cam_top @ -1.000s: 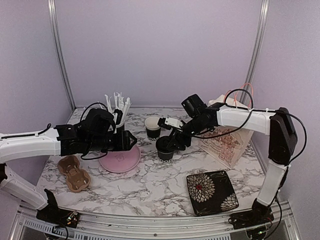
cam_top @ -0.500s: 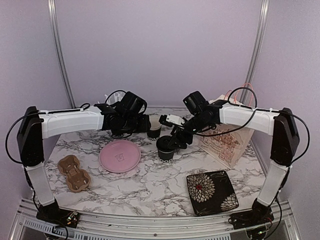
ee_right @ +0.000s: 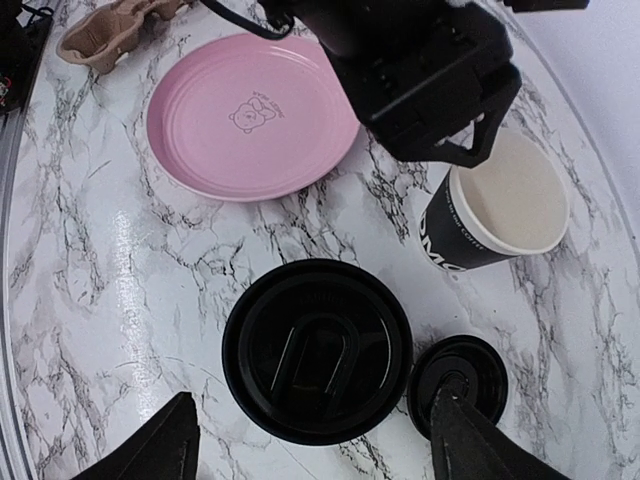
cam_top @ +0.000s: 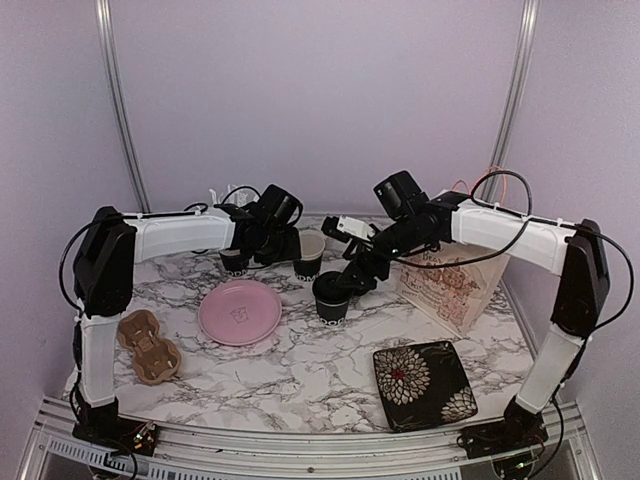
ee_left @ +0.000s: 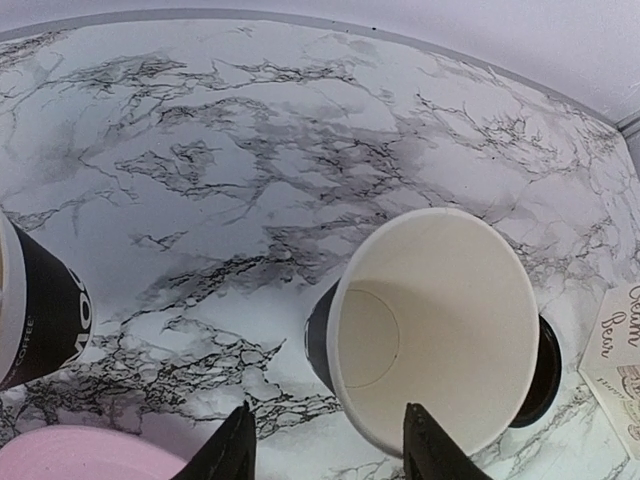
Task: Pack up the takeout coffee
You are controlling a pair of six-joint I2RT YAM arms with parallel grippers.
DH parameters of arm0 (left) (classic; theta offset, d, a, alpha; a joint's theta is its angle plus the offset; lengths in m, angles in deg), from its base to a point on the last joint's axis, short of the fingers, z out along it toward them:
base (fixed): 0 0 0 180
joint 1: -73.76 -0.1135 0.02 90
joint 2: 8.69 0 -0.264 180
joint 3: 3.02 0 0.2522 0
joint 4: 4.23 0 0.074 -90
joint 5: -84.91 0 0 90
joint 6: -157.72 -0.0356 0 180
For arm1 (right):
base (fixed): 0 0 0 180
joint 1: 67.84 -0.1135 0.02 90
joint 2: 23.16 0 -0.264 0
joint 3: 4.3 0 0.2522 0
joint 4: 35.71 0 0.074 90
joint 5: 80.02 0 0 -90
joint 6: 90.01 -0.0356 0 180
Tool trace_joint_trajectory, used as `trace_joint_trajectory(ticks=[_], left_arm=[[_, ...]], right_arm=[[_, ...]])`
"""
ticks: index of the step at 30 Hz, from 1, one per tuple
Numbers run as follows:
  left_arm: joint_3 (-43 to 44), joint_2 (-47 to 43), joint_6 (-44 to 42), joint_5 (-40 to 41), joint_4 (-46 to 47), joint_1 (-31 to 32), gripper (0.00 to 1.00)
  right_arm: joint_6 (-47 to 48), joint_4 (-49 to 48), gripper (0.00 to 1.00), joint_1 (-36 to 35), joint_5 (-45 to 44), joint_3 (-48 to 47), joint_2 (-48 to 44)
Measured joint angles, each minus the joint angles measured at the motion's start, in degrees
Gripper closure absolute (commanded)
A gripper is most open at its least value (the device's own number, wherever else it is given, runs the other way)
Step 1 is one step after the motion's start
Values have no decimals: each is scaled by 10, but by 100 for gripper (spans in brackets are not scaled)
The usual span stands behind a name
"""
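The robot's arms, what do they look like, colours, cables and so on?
The left arm and right arm match: white boxy links, black joints and bases, thin black cables looping alongside. The left hand and right hand are black, each with two tapered black fingers.

Left white-shelled arm (cam_top: 175, 232) and right white-shelled arm (cam_top: 505, 235), each with black elbow joints (cam_top: 105, 262), black wrist housings and thin black cables (cam_top: 62, 270) looped along the links.

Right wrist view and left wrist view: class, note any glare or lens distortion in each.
Right wrist view: white glare streak on the marble table left of the lidded cup. Left wrist view: the open cup looks stretched and leaning, wide-angle distortion.
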Motion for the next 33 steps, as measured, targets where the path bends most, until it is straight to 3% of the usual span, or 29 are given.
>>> trace_joint_trajectory(ticks=[2, 8, 11, 18, 21, 24, 33], left_arm=[[21, 20, 2, -2, -3, -5, 59], [59, 50, 3, -7, -5, -12, 92], [65, 52, -5, -5, -10, -13, 99], [80, 50, -13, -3, -17, -14, 100], [75, 34, -21, -2, -24, -15, 100], [58, -13, -31, 3, -35, -15, 100], [31, -227, -54, -8, -56, -13, 100]], right_arm=[[0, 0, 23, 0, 0, 4, -17], [1, -3, 22, 0, 3, 23, -57], [6, -3, 23, 0, 1, 33, -58], [21, 2, 22, 0, -5, 44, -44], [31, 10, 18, 0, -4, 43, -34], [42, 16, 2, 0, -6, 43, -22], [49, 14, 1, -5, -36, 31, 16]])
